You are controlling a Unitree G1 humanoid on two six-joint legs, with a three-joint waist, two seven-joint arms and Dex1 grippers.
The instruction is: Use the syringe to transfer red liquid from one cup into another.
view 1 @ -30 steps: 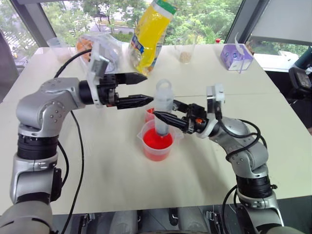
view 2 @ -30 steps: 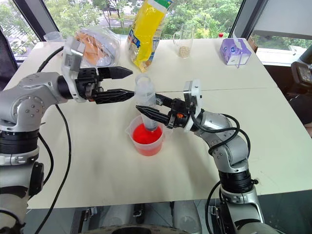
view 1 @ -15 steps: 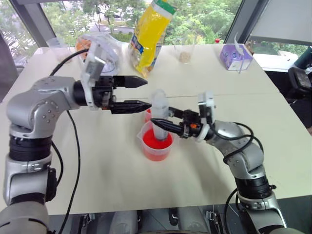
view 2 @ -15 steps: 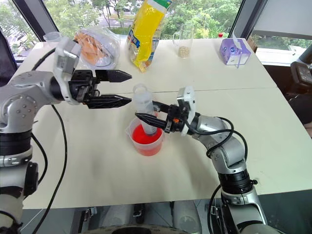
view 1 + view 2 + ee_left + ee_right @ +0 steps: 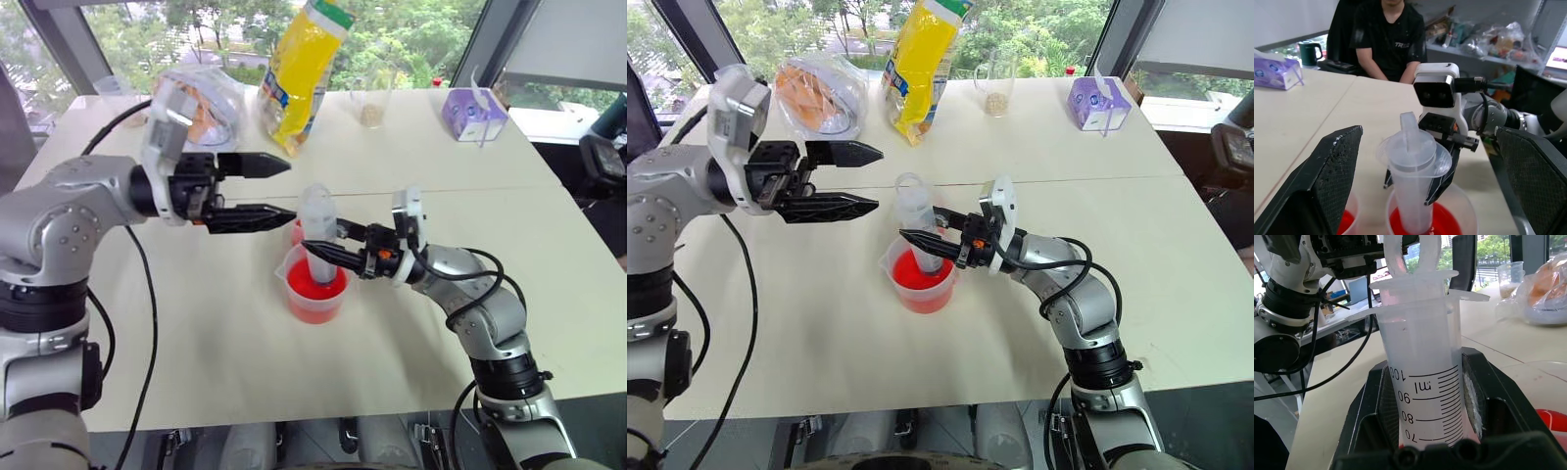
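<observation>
The syringe (image 5: pixel 318 220) stands upright with its tip down in the spouted cup (image 5: pixel 315 289), which holds the red liquid (image 5: pixel 312 284). Its plunger sits pushed in, the ring just above the barrel flange (image 5: pixel 1415 281). My right gripper (image 5: pixel 323 240) comes in from the right and is shut on the syringe's barrel just above the cup's rim. The other small cup (image 5: pixel 298 231), also holding some red, stands right behind the spouted one. My left gripper (image 5: pixel 291 186) hangs open at plunger height, to the left of the syringe and apart from it, its fingers (image 5: pixel 1327 181) pointing at it.
At the back of the white table (image 5: pixel 245 372) lie a yellow bag (image 5: pixel 304 69), a clear bag with orange contents (image 5: pixel 201 98), a clear cup with grains (image 5: pixel 372 103) and a purple tissue box (image 5: pixel 475 113). A person (image 5: pixel 1388 39) sits beyond the table.
The right gripper has lowered the syringe deeper into the spouted cup. The left gripper has drawn back a little to the left, still open.
</observation>
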